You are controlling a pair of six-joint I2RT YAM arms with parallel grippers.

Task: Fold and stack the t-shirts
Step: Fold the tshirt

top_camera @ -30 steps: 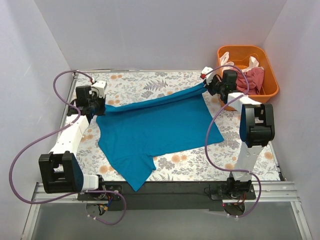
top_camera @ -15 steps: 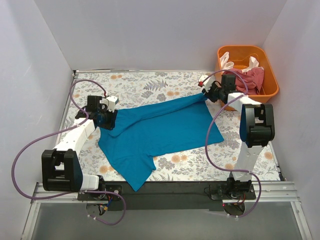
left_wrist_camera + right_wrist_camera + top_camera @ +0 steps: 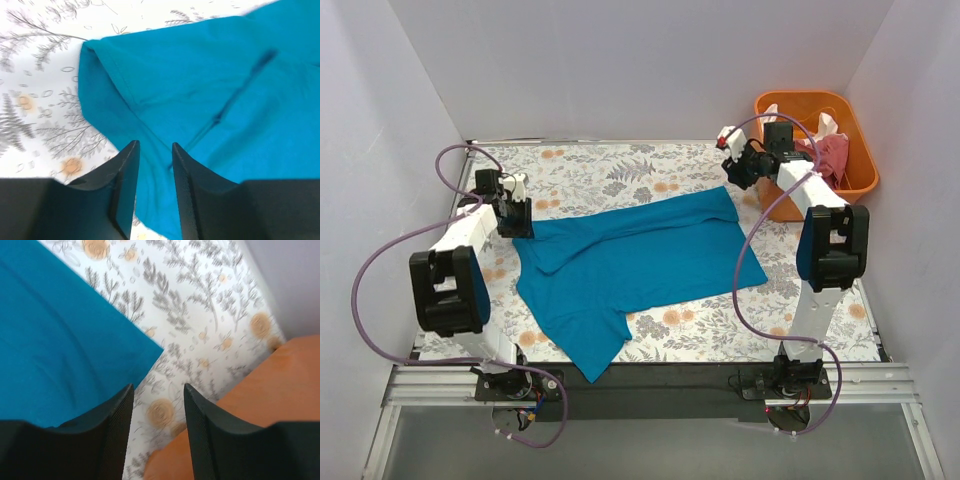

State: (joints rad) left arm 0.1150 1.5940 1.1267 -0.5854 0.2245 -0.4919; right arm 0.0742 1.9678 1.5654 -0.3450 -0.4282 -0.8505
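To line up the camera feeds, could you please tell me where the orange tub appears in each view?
Top external: orange tub at the upper right.
Left wrist: not in it.
Right wrist: blurred, in the lower right corner.
Shared landmark: the teal t-shirt, in all three.

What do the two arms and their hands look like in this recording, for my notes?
The left arm and right arm are built of white links joined by boxy black housings. A thin purple cable loops loosely alongside each one. The left hand and right hand each have two flat, matte black fingers.
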